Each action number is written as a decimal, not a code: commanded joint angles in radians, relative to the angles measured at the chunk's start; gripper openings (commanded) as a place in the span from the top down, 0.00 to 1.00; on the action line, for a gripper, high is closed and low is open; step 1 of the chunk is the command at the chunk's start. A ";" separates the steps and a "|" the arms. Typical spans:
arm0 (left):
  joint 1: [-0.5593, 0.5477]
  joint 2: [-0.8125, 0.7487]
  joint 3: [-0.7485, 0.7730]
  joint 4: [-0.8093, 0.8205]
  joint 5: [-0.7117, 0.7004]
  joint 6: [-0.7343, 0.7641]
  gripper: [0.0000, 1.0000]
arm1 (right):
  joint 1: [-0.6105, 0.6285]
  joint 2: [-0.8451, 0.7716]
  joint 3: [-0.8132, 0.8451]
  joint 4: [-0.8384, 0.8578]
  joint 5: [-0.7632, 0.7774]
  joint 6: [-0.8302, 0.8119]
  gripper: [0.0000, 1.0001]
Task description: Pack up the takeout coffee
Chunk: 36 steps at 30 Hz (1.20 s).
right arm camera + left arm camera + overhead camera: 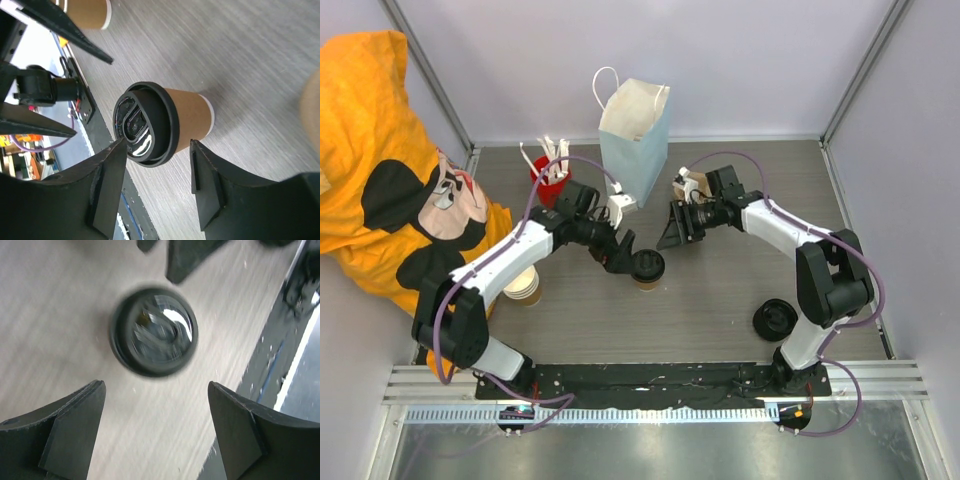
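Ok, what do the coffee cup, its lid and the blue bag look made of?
Cup: matte tan paper, probably; dull even surface, white base band.
Lid: glossy black plastic, judging by bright reflections and moulded ridges.
Bag: pale blue paper, seemingly; stiff flat panels, white loop handle.

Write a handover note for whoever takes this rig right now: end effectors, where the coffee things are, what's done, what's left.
Left end effector: open, empty, right beside the takeout coffee.
Right end effector: open, empty, between the coffee and the pale blue paper bag.
Coffee: upright on the table, lid on, in front of the standing bag.
Done: cup is lidded.
Left: grasp it and put it in the bag.
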 commanded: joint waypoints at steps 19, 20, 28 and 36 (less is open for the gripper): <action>-0.005 0.010 -0.107 0.046 -0.016 -0.040 0.13 | 0.108 0.068 0.028 -0.017 0.107 -0.052 0.34; -0.004 0.013 -0.102 0.051 -0.016 -0.051 0.14 | 0.113 0.070 0.030 -0.017 0.110 -0.053 0.33; -0.005 0.027 -0.110 0.097 -0.031 -0.092 0.14 | 0.116 0.074 0.028 -0.003 0.116 -0.041 0.34; -0.004 0.038 -0.122 0.109 -0.071 -0.097 0.14 | 0.116 0.065 0.044 0.015 0.067 0.000 0.33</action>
